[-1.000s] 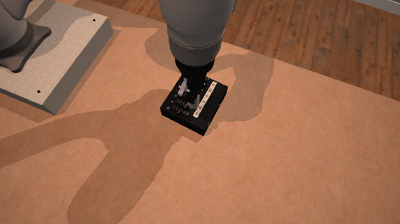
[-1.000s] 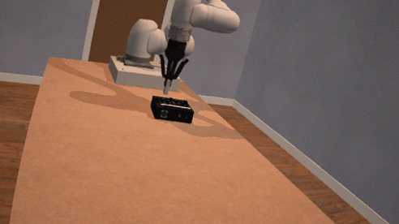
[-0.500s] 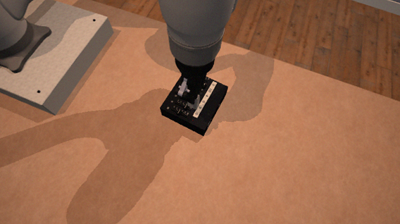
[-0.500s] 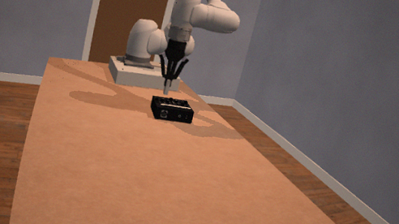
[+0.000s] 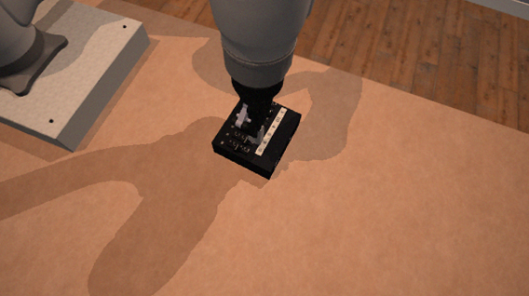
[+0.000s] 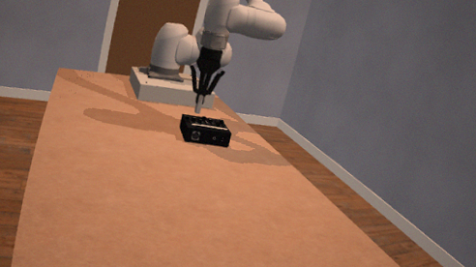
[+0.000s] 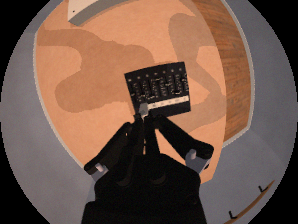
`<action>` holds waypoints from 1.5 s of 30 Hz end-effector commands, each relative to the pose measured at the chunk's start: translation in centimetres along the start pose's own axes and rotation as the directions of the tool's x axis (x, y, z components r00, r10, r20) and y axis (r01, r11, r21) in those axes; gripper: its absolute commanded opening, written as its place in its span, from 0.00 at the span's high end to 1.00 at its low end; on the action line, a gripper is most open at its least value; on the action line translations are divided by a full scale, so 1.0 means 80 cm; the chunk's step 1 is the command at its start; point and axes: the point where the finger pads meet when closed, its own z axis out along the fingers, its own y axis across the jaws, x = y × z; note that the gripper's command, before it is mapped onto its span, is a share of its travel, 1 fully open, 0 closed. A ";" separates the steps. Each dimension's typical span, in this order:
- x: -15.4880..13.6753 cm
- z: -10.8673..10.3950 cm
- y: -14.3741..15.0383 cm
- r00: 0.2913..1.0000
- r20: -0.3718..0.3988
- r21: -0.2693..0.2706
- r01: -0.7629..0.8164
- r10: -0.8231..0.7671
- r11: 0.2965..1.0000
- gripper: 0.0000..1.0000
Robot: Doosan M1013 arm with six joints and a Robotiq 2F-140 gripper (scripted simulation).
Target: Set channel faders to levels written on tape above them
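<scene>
The black lighting desk (image 5: 279, 155) (image 6: 205, 136) (image 7: 160, 82) stands flat on the table. A white tape strip (image 5: 272, 127) (image 7: 168, 104) runs along one side of its top, and the fader rows lie beside it. The levels on the tape and the fader positions are too small to read. My gripper (image 5: 250, 129) (image 6: 197, 109) (image 7: 145, 108) is shut with nothing between the fingers. Its tips point straight down over the tape-side edge of the desk's top, close above it; I cannot tell whether they touch. The arm hides part of the desk in the top view.
The robot's grey base block (image 5: 90, 61) (image 6: 167, 92) stands on the table behind the desk. The brown table (image 5: 381, 221) (image 6: 155, 212) stretches wide around the desk. Wooden floor (image 5: 417, 37) lies beyond its far edge.
</scene>
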 end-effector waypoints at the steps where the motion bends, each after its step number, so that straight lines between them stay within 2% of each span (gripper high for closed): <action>1: 0.000 0.001 0.000 1.000 0.000 0.000 0.000 0.000 1.000 1.00; 45: 0.000 0.028 0.000 1.000 0.000 0.000 0.000 0.000 1.000 1.00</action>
